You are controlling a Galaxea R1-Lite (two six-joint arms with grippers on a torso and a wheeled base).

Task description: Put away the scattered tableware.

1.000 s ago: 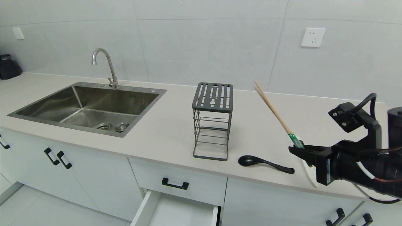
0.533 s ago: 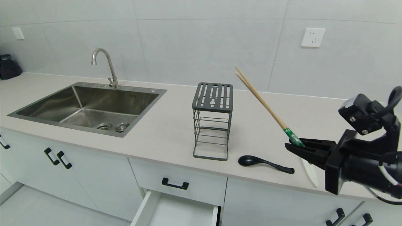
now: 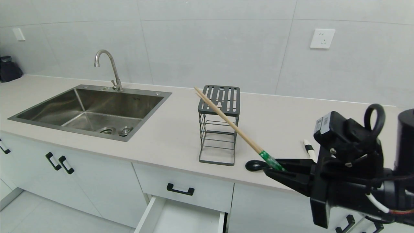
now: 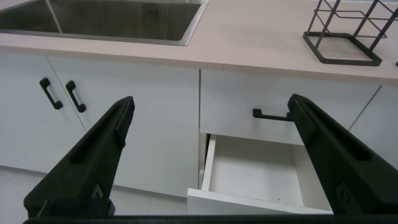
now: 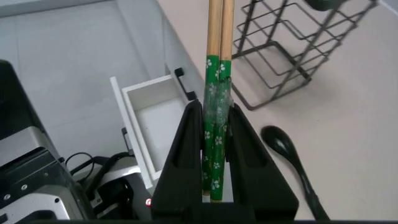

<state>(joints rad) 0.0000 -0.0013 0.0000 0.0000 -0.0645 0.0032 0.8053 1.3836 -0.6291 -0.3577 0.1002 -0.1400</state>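
My right end effector [image 3: 275, 169], lower right of the frame, is clenched on the green end of the chopsticks [image 3: 229, 124], whose tips slant up-left across the rack [image 3: 207, 113]. I'd swing them clear of it, then lower them level into the open drawer [image 3: 184, 220] at bottom centre.

Two chopsticks [image 3: 233, 124], one spoon [image 3: 254, 165], one rack [image 3: 226, 97]

Grey tiled wall [image 3: 210, 48] with a socket [image 3: 322, 38] backs a pale counter [image 3: 168, 136]; floor [image 3: 38, 216] apparently light tile.
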